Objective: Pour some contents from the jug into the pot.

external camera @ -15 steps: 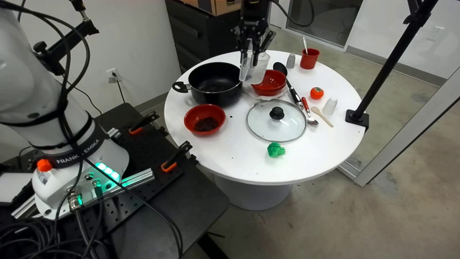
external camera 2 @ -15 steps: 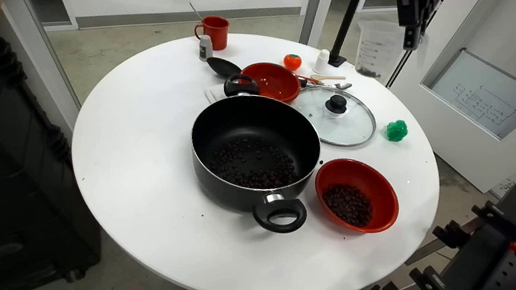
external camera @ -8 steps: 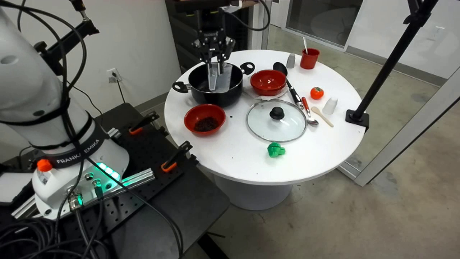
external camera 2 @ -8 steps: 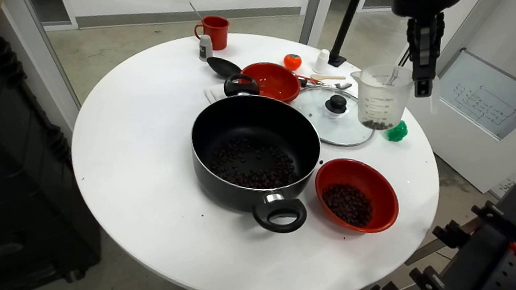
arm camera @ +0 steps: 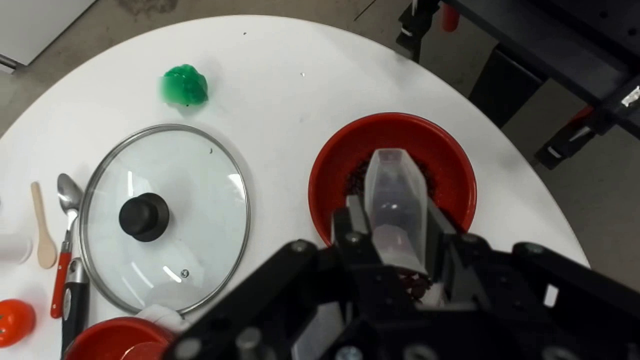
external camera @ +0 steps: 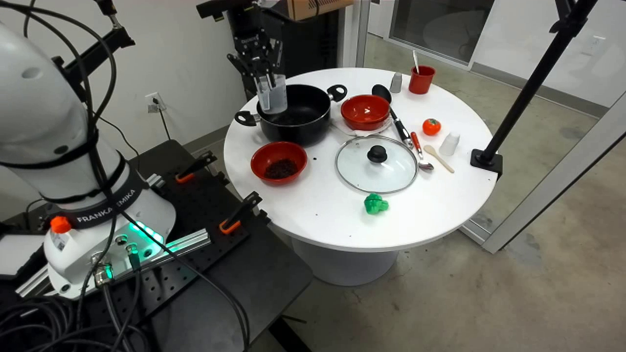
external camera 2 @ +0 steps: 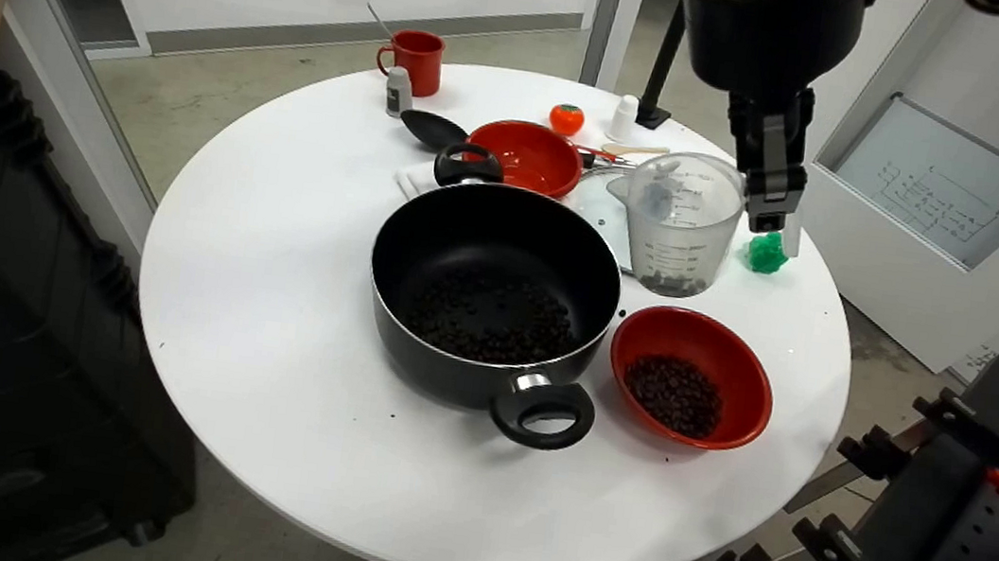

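Observation:
The jug, translucent with measuring marks, hangs in the air close to upright in both exterior views (external camera: 278, 95) (external camera 2: 678, 236). Dark beans lie at its bottom and its spout faces the pot. My gripper (external camera: 266, 80) is shut on the jug's handle, which shows between the fingers in the wrist view (arm camera: 395, 195). The gripper also shows in an exterior view (external camera 2: 766, 218). The black pot (external camera: 296, 132) stands on the table with dark beans on its floor; the jug is beside its rim in an exterior view (external camera 2: 440, 373). The pot is out of view in the wrist view.
A red bowl of dark beans (external camera: 279, 180) stands beside the pot and under the jug in the wrist view (arm camera: 452, 155). A glass lid (external camera: 362, 168), another red bowl (external camera: 366, 122), a ladle (external camera: 398, 124) and a green toy (external camera: 375, 204) lie on the round table (external camera: 313, 225).
The gripper has carried the jug from high beside the second red bowl across to the pot's handle side near the bean bowl. It now hangs lower. The grip on the handle stays.

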